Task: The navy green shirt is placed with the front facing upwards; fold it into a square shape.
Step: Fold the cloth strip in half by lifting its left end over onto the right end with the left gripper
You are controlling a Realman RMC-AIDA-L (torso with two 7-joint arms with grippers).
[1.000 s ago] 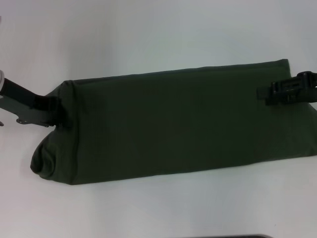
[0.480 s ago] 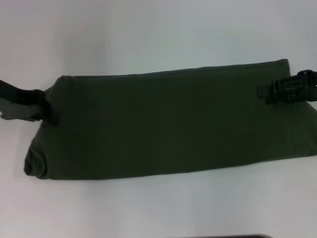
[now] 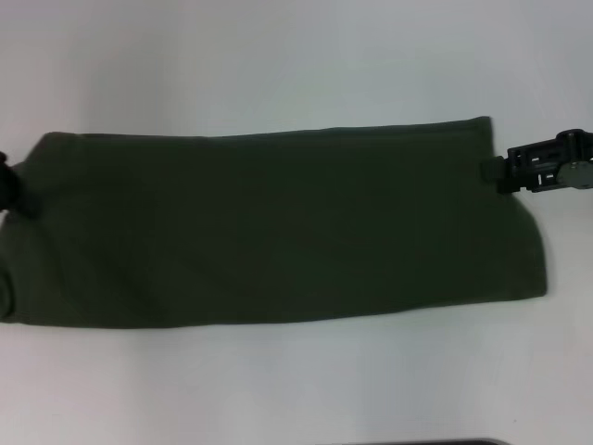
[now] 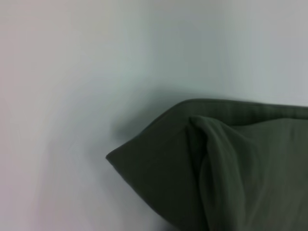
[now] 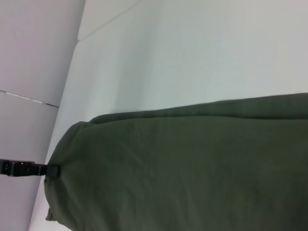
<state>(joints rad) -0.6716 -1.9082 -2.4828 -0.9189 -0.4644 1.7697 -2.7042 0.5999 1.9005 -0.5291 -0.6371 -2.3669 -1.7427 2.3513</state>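
Observation:
The navy green shirt point(image 3: 278, 232) lies folded into a long plain band across the white table point(image 3: 278, 65), with no lettering showing. My left gripper point(image 3: 9, 185) is at the picture's far left edge, shut on the shirt's left end; the right wrist view shows it as a dark bar point(image 5: 50, 169) meeting the cloth point(image 5: 183, 168) there. My right gripper point(image 3: 491, 171) sits at the shirt's right end, its tip at the cloth's edge near the far corner. The left wrist view shows a bunched corner of the shirt point(image 4: 216, 168).
White table surface surrounds the shirt on all sides. A dark edge point(image 3: 417, 442) shows at the bottom of the head view. A wall or panel point(image 5: 33, 48) borders the table in the right wrist view.
The left gripper has moved left, dragging the shirt with it and stretching the band out. The shirt's right end has slid left from under the right gripper, which has stayed in place.

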